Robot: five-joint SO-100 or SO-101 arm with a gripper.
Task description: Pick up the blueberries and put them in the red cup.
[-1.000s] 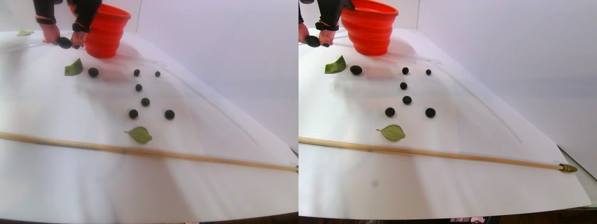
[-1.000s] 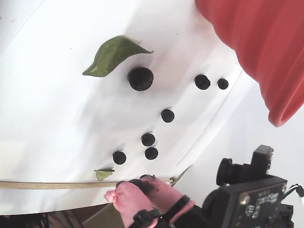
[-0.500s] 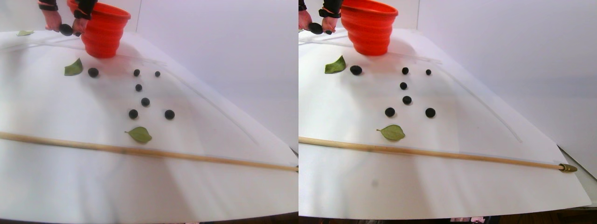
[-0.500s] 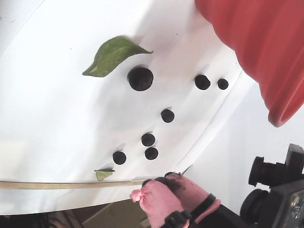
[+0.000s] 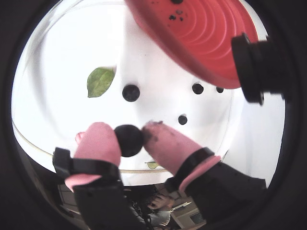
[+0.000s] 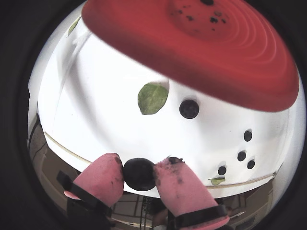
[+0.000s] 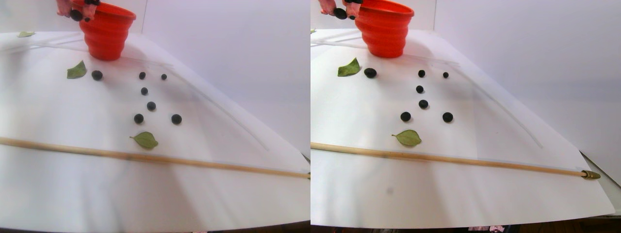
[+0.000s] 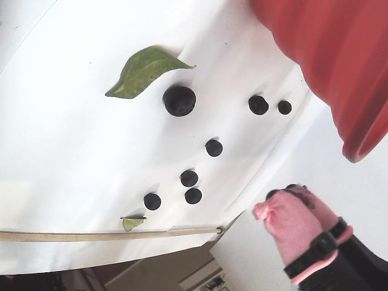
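Gripper (image 5: pixel 135 132), clamped on a big blueberry (image 5: pixel 128 140), has risen, apparently to the red cup (image 7: pixel 107 30) rim.

I see one big blueberry (image 5: pixel 128 140) pinched between the pink fingertips (image 5: pixel 98 143) of the end effector (image 6: pixel 139 173), lifted off the desk and level with the rim of the red cup (image 7: pixel 107 34) in the stereo pair view. The cup is large, ribbed, upright near the far edge of the white desk (image 7: pixel 58 194), with dark specks on its inner floor in both wrist views. Another big berry (image 7: pixel 97 75) lies beside a green leaf. Six smaller berries, such as this one (image 7: pixel 176 119), lie scattered apart in front of the cup.
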